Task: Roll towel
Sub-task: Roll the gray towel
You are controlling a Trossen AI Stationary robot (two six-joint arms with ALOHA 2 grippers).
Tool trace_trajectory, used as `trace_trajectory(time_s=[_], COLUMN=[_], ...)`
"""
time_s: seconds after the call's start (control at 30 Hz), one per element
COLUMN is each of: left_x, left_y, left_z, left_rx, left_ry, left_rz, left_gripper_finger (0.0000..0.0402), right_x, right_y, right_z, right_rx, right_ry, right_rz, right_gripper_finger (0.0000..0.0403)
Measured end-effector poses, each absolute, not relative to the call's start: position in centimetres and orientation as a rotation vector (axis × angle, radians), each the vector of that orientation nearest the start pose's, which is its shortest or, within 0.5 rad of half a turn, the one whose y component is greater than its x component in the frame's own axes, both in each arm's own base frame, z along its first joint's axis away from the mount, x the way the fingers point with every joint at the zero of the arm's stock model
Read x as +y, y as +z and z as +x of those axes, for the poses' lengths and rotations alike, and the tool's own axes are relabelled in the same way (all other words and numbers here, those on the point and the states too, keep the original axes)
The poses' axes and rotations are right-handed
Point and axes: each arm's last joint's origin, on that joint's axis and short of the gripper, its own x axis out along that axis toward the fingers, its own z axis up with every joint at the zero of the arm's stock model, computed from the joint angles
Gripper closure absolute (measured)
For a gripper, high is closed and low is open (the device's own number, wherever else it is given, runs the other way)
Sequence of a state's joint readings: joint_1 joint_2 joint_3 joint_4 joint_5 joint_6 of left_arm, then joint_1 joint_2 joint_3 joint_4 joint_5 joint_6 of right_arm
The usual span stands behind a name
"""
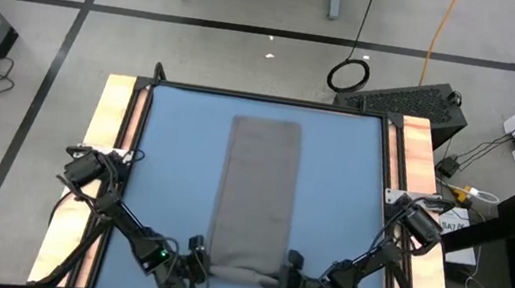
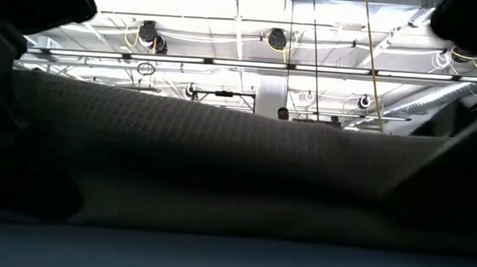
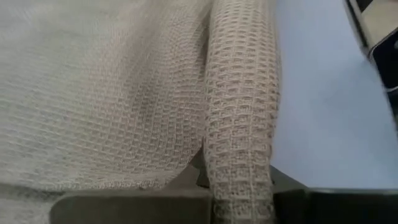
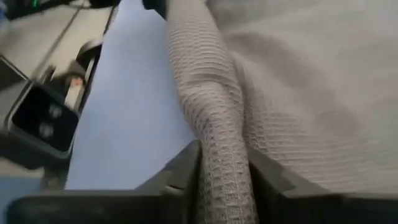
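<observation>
Towel (image 1: 254, 199) lies as a long strip mid-frame on blue table (image 1: 170, 152). My left gripper (image 1: 196, 269) clamps its rolled near edge, bottom center; my right gripper is opening around it.

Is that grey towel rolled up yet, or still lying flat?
Mostly flat: the towel lies spread along the table; only its near edge is rolled.

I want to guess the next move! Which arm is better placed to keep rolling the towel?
Probably the left. The left gripper pinches an end of the towel's rolled near edge, while the right gripper is opening around the other end.
</observation>
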State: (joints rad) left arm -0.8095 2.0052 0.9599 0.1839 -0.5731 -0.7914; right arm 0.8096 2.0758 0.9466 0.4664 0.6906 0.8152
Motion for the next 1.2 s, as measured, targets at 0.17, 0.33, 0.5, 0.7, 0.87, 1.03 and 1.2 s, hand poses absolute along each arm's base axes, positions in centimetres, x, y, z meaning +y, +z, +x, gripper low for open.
trace_trajectory(time_s=[0.17, 0.33, 0.5, 0.7, 0.87, 1.03, 1.2], left_x=[-25.3, -25.2, -24.8, -24.8, -24.8, -24.8, -24.6], left_y=[9.2, 9.3, 9.1, 9.1, 9.0, 9.0, 8.8], left_z=[26.7, 27.1, 27.3, 27.3, 27.3, 27.2, 27.1], left_rx=[0.714, 0.726, 0.761, 0.76, 0.759, 0.762, 0.785], left_ry=[0.031, 0.009, 0.027, 0.037, 0.042, 0.046, 0.062], left_rz=[-0.28, -0.337, -0.393, -0.409, -0.405, -0.401, -0.376], left_gripper_finger=[0.0378, 0.0387, 0.0386, 0.0385, 0.0384, 0.0384, 0.0384], right_x=[27.5, 29.1, 30.0, 30.1, 29.7, 28.4, 28.0], right_y=[8.5, 9.1, 9.7, 8.7, 8.3, 7.0, 6.8], right_z=[25.7, 23.7, 23.1, 24.5, 25.9, 27.2, 27.5], right_rx=[0.417, 0.32, 0.263, 0.224, 0.213, 0.287, 0.298], right_ry=[-0.107, -0.126, -0.107, -0.018, -0.013, -0.04, -0.077], right_rz=[0.14, -0.034, -0.082, -0.093, -0.109, -0.023, 0.067], right_gripper_finger=[0.023, 0.0157, 0.0128, 0.0134, 0.0161, 0.0203, 0.0251])
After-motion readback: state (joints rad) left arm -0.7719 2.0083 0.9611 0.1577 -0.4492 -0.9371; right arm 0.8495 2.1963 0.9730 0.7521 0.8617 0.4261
